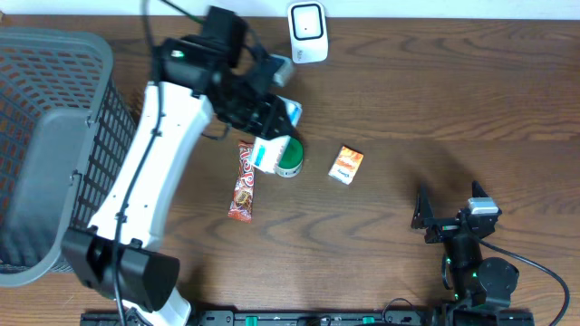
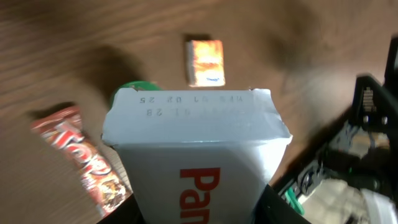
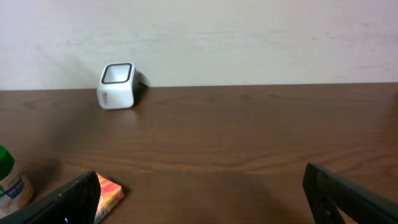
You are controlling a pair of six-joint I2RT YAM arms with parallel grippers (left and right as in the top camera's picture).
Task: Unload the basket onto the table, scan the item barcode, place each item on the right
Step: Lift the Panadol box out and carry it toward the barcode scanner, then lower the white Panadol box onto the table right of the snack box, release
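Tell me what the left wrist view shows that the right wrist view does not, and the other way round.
Only the left wrist view: a white carton with red lettering, held up close, and a red candy bar. Only the right wrist view: the white scanner by the wall, and the open right claw. Both: the wooden table, the small orange box and the green-capped bottle, though the carton hides most of the bottle in the left wrist view.

The white carton [image 2: 193, 143], with red "Pan" lettering and a stamped code on its end flap, hangs above the table [image 1: 453, 109], clamped in the left gripper [image 2: 196, 208]. The small white barcode scanner [image 1: 307, 32], its dark window facing up, stands at the table's far edge, apart from the carton.
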